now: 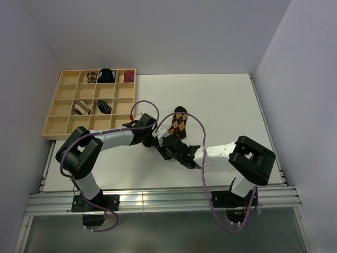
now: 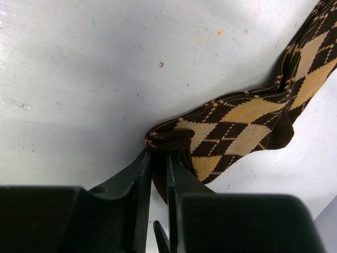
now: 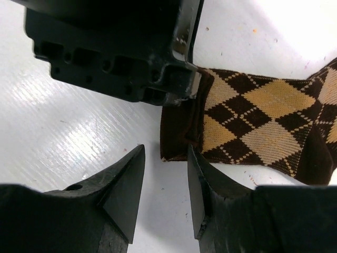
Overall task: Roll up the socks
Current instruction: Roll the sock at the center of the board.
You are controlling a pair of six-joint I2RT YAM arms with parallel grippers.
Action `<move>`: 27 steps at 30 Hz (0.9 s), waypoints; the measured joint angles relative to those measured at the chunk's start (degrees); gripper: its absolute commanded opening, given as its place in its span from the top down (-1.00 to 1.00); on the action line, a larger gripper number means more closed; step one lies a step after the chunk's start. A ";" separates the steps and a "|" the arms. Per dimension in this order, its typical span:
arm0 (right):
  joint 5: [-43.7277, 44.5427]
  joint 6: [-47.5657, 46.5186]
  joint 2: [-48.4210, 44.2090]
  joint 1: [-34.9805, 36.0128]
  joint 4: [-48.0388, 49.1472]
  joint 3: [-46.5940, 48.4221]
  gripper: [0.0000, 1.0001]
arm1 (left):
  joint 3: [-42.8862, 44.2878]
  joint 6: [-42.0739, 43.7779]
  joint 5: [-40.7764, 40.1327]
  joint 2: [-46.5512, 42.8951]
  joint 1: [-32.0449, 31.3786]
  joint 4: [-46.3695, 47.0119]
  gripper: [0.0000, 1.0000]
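Note:
The brown-and-tan argyle sock lies flat on the white table, its brown cuff towards the arms. My left gripper is shut on the cuff's corner; in the left wrist view its jaws pinch bunched cuff fabric of the sock. My right gripper is open just beside it. In the right wrist view its fingertips stand at the cuff's near edge of the sock, empty. The brown-and-cream striped sock and the black thin-striped sock sit in tray compartments.
A wooden compartment tray stands at the back left. Its back row holds a small argyle bundle, a black-and-blue bundle and a maroon bundle. The left gripper's body fills the top of the right wrist view.

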 measured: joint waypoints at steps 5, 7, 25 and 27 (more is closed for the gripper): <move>0.55 -0.13 -0.66 0.46 0.81 0.04 0.10 | 0.00 0.15 0.00 0.00 0.00 0.00 0.62; 0.68 -0.20 -0.61 0.48 0.90 0.04 0.10 | 0.00 0.20 0.00 0.00 -0.04 0.00 0.62; 4.04 -0.59 6.54 0.48 -0.24 3.63 0.37 | 0.02 0.20 -0.02 0.00 -0.07 -0.09 0.61; 5.14 -0.66 7.17 0.48 -0.63 4.42 0.70 | 0.02 0.20 -0.15 -0.02 0.00 -0.11 0.59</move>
